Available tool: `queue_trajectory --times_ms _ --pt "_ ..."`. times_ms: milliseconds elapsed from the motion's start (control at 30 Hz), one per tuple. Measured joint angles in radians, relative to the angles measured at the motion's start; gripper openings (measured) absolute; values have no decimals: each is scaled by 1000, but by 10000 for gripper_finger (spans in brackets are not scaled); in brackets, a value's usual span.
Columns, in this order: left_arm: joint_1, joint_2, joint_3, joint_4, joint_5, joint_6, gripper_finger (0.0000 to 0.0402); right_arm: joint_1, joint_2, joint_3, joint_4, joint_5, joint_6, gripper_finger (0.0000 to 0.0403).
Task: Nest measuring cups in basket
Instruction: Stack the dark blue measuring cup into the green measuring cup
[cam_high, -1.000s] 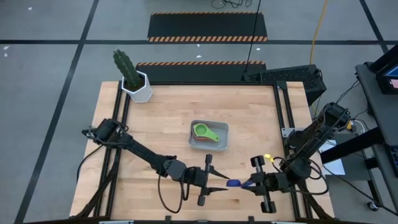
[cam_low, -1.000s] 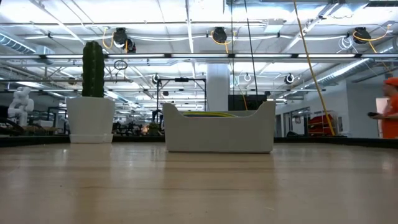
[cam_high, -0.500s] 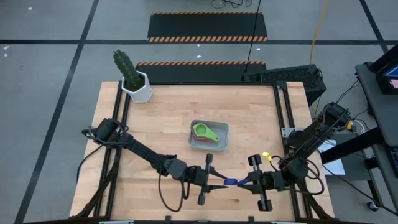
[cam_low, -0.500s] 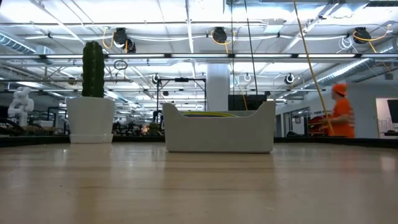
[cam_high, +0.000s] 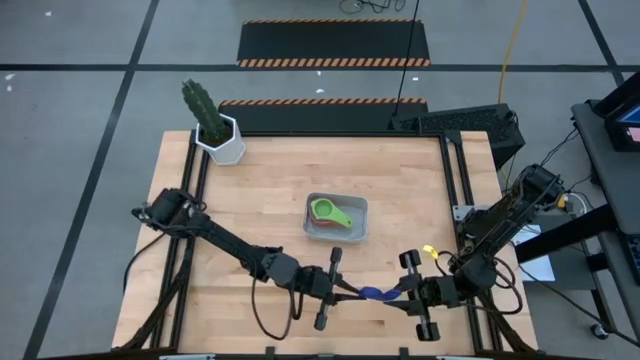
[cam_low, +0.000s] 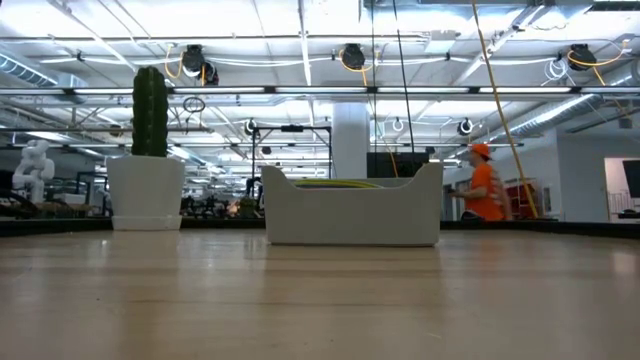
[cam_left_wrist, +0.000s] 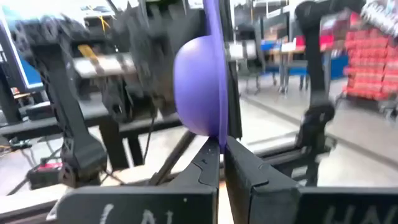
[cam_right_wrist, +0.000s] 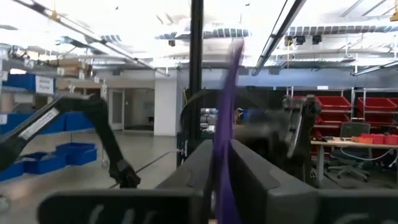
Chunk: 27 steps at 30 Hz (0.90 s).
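Note:
A blue measuring cup (cam_high: 376, 293) hangs above the table's near edge, between my two grippers. My left gripper (cam_high: 355, 293) is shut on its bowl end; the bowl (cam_left_wrist: 196, 87) shows edge-on in the left wrist view. My right gripper (cam_high: 397, 292) has the handle between its fingers. The pale basket (cam_high: 362, 215) rests on the table's middle and holds a green cup (cam_high: 327, 211) on top of an orange one (cam_high: 325, 229). The low view shows the basket (cam_low: 350, 215) but neither gripper. My left gripper pinches the rim of the bowl (cam_left_wrist: 219, 132) between its two fingers, at the end away from the handle. The fingers come in level from the table's left. The cup is lifted clear of the table. My right gripper has the flat handle (cam_right_wrist: 226, 118) between its two fingers, edge-on to the camera. The fingers come in level from the table's right and lie along the handle.
A white hexagonal pot with a cactus (cam_high: 222, 140) stands at the table's far left corner. Bare wood lies between the basket and the grippers. Beyond the table, a person in orange (cam_low: 485, 190) is in the room.
My left gripper has stayed about where it was and shut on the cup's bowl end, which my right gripper was holding out by the handle. The cup has stayed clear of the table. The person in orange has walked across the background.

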<state>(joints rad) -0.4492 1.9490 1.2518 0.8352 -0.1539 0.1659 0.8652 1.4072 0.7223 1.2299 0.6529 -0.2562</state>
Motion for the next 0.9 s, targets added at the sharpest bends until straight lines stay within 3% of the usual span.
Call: queue_trajectory --times_ms 200,433,567,900 --pt "-18 -120 1 -196 10 -87 6 44 -95 0 -209 88 60 119" --pt "-39 -249 2 -589 163 -243 8 87 -231 0 -623 214 337 186" --pt "-47 -254 1 -761 163 -261 5 84 -248 0 -753 210 458 196" --pt "-29 -257 1 -935 185 -325 5 73 -246 4 -769 133 373 196"
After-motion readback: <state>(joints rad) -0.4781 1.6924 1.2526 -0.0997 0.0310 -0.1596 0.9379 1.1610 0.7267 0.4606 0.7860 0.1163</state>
